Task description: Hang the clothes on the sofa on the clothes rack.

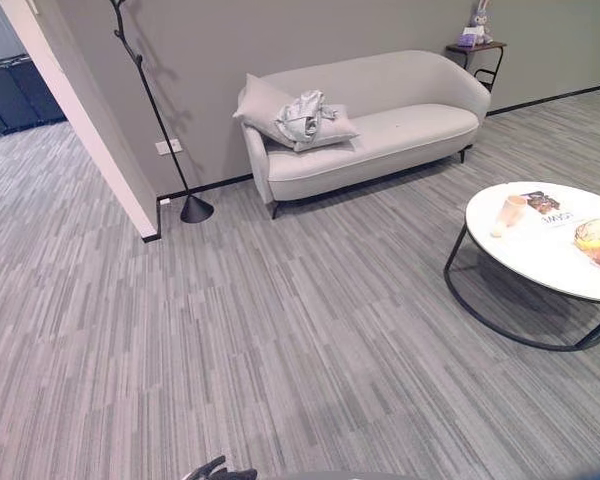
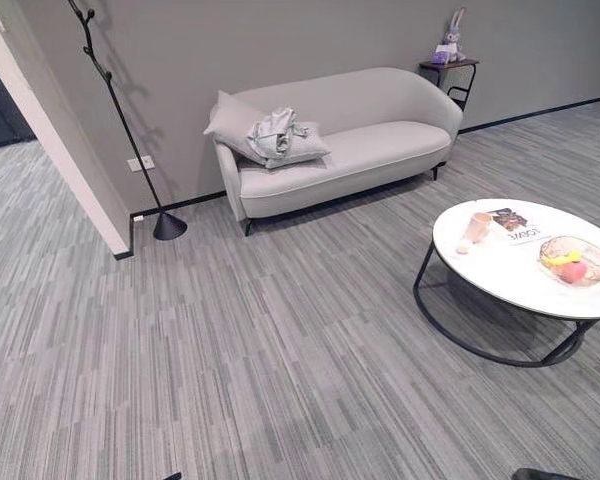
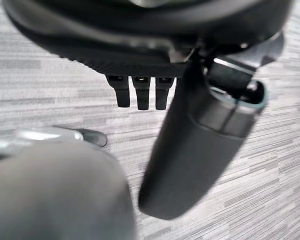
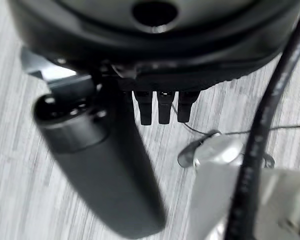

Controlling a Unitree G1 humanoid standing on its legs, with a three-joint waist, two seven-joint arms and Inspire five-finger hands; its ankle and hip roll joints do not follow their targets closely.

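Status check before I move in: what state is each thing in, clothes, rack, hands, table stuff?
Clothes: crumpled in a heap on the cushion, not yet hung.
Cushion: propped at the sofa's end, under the clothes.
Rack: upright by the wall, nothing hanging on the part in view.
Bowl: on the round table, holding fruit.
Left hand: open, empty.
Right hand: open, empty.
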